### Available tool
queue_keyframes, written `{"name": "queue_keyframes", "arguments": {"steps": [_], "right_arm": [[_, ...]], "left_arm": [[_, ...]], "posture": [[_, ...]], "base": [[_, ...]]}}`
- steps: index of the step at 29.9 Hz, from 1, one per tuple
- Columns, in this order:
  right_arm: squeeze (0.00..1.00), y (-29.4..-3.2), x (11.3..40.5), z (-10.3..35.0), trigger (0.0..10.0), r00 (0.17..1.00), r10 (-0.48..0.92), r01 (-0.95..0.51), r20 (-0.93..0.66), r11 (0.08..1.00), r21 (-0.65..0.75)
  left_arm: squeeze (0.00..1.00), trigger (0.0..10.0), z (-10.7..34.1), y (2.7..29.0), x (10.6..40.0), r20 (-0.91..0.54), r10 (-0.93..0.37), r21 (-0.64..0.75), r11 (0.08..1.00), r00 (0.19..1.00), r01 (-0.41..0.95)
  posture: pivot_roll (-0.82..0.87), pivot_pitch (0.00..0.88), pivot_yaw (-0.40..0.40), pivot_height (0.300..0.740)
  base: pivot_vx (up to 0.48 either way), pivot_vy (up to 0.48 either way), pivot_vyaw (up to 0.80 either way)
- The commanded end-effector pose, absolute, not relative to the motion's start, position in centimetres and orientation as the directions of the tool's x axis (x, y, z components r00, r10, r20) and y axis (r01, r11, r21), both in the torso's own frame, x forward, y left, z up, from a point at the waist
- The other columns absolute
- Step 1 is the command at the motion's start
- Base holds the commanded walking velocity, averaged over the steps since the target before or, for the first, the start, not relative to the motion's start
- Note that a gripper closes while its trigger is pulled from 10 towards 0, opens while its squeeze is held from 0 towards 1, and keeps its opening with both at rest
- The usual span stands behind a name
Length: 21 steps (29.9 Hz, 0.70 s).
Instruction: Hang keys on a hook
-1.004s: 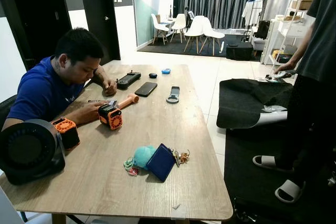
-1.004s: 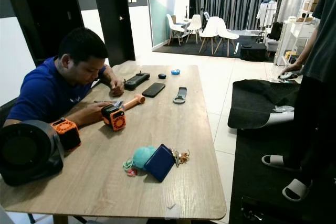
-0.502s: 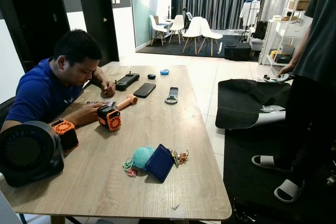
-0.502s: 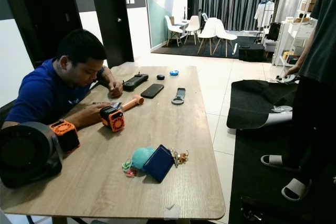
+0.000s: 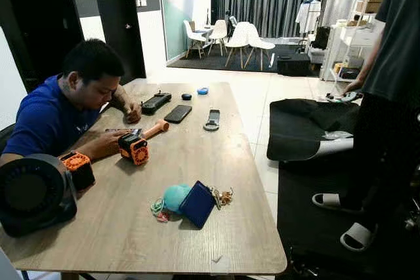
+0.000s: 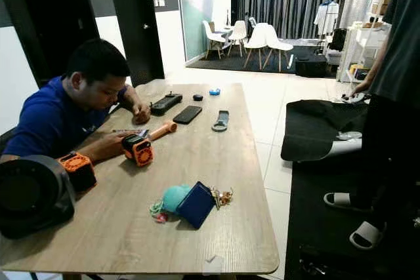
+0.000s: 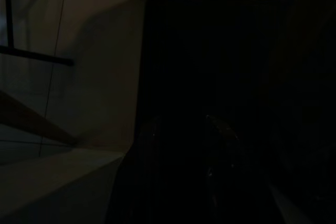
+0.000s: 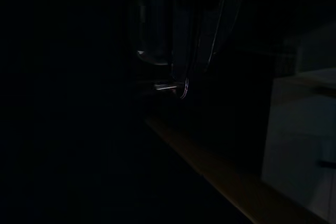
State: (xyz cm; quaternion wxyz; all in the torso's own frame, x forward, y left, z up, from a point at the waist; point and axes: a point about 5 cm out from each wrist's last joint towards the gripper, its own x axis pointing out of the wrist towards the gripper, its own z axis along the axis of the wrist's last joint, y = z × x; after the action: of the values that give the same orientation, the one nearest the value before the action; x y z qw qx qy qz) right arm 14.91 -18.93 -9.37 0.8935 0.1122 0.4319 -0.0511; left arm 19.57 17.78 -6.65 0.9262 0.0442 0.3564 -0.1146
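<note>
Below the wooden table (image 5: 197, 162), in the shade, both arms hang idle. The left wrist view is very dark and gives some pale floor tiles (image 7: 89, 51) and a dark mat beside them; the right wrist view gives a faint edge of wood and a few glints of metal. For the left gripper and the right gripper I cannot tell how far the fingers are open, or if they have hold of something.

On the table, near its front edge, the keys (image 5: 224, 196) lie flat. They touch a dark blue wallet (image 5: 199, 204), and a teal round pouch (image 5: 174, 196) lies just beside the wallet, on the side away from the keys. No gripper is near them.

Farther along the table stands an orange and black device (image 5: 134, 148) with an orange handle (image 5: 156, 128) behind it. Near the far end of the table lie a black phone (image 5: 178, 113) and a black controller (image 5: 156, 102). A black fan (image 5: 29, 193) stands on the left front corner of the table.

A person in a blue shirt (image 5: 49, 119) sits at the left side of the table. Another person (image 5: 387, 96) in sandals stands well to the right of the table, on a dark mat (image 5: 315, 221).
</note>
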Motion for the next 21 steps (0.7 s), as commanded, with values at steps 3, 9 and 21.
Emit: {"name": "queue_keyframes", "arguments": {"steps": [3, 9, 21], "right_arm": [[0.00, -18.71, 14.87, -9.44, 10.0, 0.614, 0.017, 0.165, -0.789, 0.975, 0.149], [0.00, -18.68, 15.01, -9.40, 10.0, 0.616, 0.018, 0.162, -0.788, 0.976, 0.149], [0.00, -18.54, 15.18, -9.35, 10.0, 0.618, 0.020, 0.157, -0.786, 0.976, 0.148]], "left_arm": [[0.00, 10.0, -6.86, 18.36, 19.16, -0.687, -0.171, 0.008, 0.970, 0.706, 0.243], [0.00, 10.0, -6.83, 18.36, 19.22, -0.684, -0.171, 0.005, 0.971, 0.709, 0.239], [0.00, 10.0, -6.79, 18.39, 19.29, -0.682, -0.169, 0.004, 0.972, 0.712, 0.235]], "posture": [[0.06, 0.000, 0.025, 0.740], [0.06, 0.000, 0.024, 0.740], [0.06, 0.000, 0.023, 0.740]], "base": [[-0.082, 0.000, 0.00], [-0.266, 0.000, 0.00], [-0.330, 0.000, 0.00]]}}
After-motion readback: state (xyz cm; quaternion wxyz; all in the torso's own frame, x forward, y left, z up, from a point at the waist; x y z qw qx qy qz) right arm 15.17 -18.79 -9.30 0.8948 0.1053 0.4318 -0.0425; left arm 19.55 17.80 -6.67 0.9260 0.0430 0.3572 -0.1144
